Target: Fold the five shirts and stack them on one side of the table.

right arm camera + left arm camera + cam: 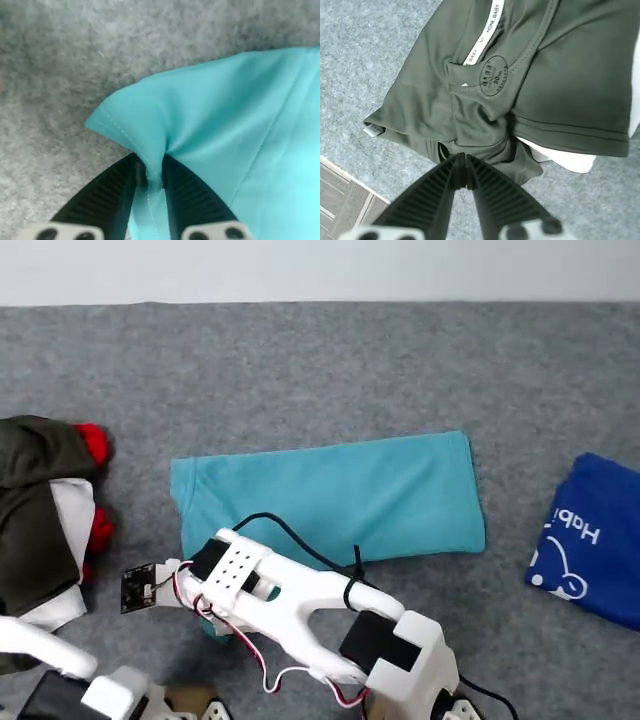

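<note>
Right gripper (pixel 148 172) pinching corner hem of teal shirt (pixel 400 490), shirt flat mid-table, left gripper (pixel 465 162) closed and empty above bunched dark olive shirt (pixel 545 90) at left edge, blue shirt (pixel 595 540) far right.

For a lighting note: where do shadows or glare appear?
High view: even light, no glare on the grey table cover. Left wrist view: folds of the dark green shirt are darkest. Right wrist view: soft shadow beside the teal shirt, at its pinched corner.

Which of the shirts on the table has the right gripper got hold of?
The teal shirt spread mid-table; the right gripper pinches its corner. The dark green shirt in the side pile and the blue shirt lie away from it.
</note>
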